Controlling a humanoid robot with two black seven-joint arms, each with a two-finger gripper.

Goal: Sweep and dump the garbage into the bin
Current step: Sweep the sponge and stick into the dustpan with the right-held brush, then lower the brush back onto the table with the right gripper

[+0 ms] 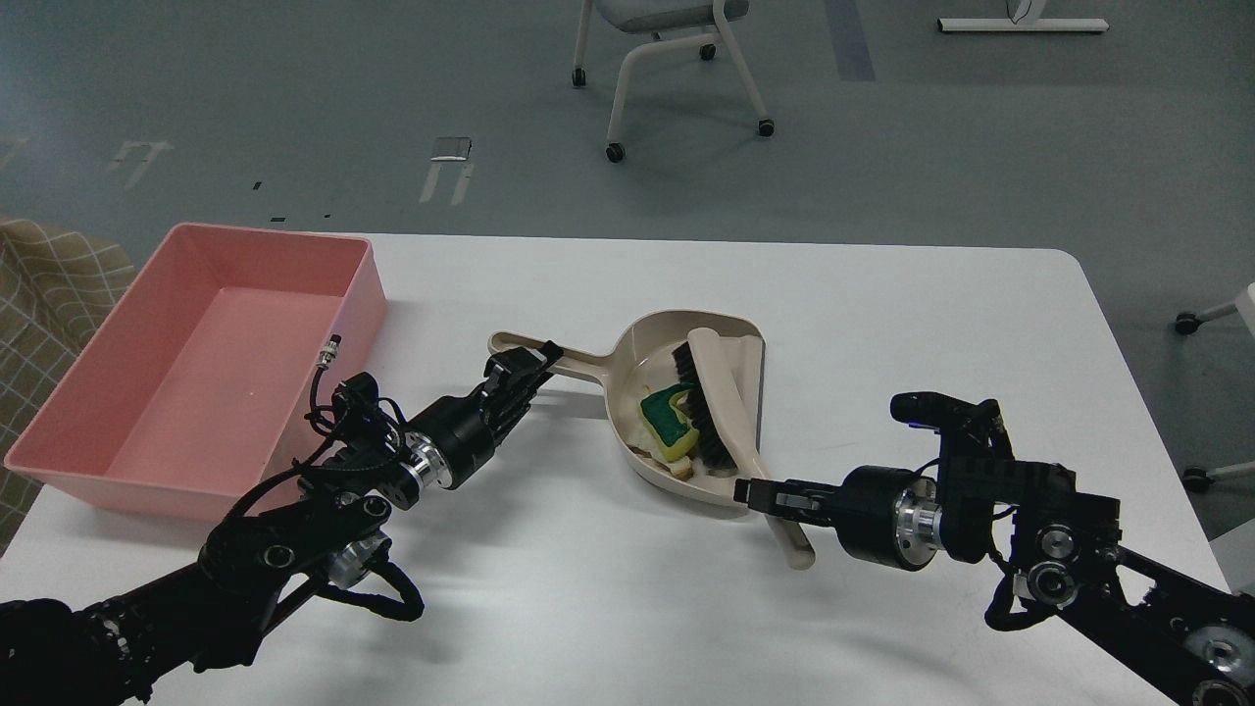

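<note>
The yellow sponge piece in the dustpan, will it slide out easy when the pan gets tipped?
Probably. The sponge piece looks small and light, lying loose on the smooth dustpan. It may snag first, since the brush bristles press against it. Being soft, it should drop without bouncing far.

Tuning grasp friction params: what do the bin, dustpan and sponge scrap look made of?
Bin: pink moulded plastic by its smooth, slightly glossy walls. Dustpan: beige hard plastic, semi-matte, one-piece scoop and handle. Sponge scrap: yellow foam with a dark green scouring layer, rough and matte. All judged by look only.
</note>
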